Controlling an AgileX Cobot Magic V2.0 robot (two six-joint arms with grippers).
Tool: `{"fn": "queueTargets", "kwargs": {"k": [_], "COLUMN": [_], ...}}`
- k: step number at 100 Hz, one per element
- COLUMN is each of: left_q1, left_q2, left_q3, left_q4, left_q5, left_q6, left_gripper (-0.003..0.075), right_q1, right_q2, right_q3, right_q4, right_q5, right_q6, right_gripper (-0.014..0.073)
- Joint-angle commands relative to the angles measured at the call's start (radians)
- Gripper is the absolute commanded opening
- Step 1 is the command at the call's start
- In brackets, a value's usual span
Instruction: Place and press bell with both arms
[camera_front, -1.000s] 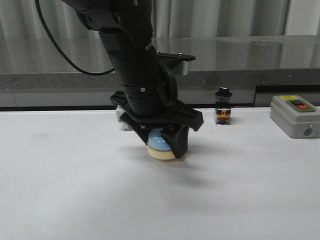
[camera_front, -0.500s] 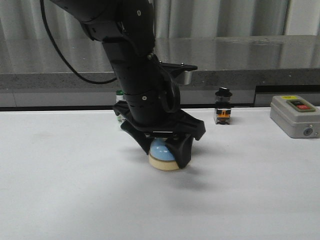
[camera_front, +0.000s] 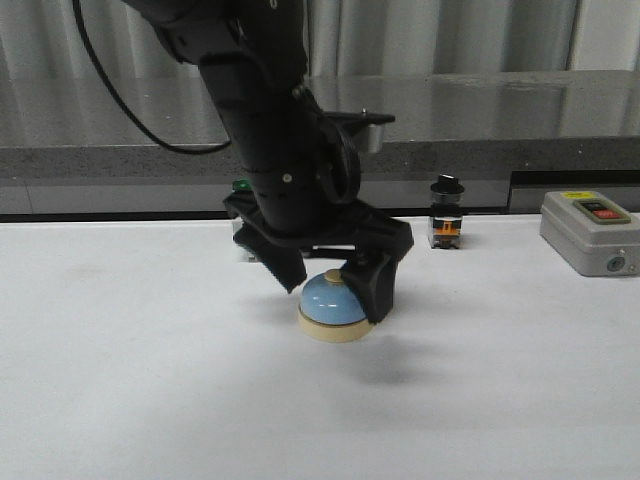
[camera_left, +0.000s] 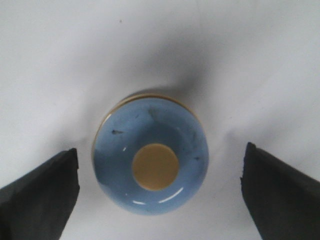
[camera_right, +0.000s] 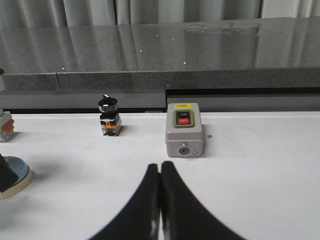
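The light-blue bell (camera_front: 331, 301) with a cream base stands upright on the white table (camera_front: 120, 380), in the middle. My left gripper (camera_front: 333, 283) is open just above it, one finger on each side and both apart from the dome. In the left wrist view the bell (camera_left: 118, 150) and its cream button (camera_left: 155, 166) lie between the two dark fingers (camera_left: 42, 195), with table showing in the gaps. My right gripper (camera_right: 160, 169) is shut and empty, well above the table to the right. The bell's edge (camera_right: 15, 176) shows at the far left of the right wrist view.
A black-capped switch (camera_front: 446, 225) stands at the back right; it also shows in the right wrist view (camera_right: 109, 118). A grey ON/OFF box (camera_front: 588, 232) sits at the far right, ahead of my right gripper in its wrist view (camera_right: 184, 130). A green-capped switch (camera_front: 240, 186) peeks out behind my left arm.
My left gripper has opened and let go of the bell, which now rests on the table. The fingers have spread to both sides of the dome.
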Motion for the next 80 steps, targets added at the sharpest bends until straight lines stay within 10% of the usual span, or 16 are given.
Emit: {"fn": "queueTargets", "kwargs": {"k": [1,80], "left_q1": [-0.009,0.332], "left_q2": [-0.127,-0.632], "left_q3": [-0.031,0.171], "left_q4": [-0.019,0.019], "left_q5": [-0.031,-0.224], "left_q6": [0.000,-0.007], "left_gripper": [0.0629,0.0629], "right_q1": [-0.006,-0.006], "right_q2": [-0.018,-0.018], "right_q3": [-0.014,-0.014], "right_q4": [-0.011,-0.011], "right_q5": [-0.083,-0.083], "right_q6": [-0.002,-0.002], "right_gripper": [-0.0060,-0.0060]}}
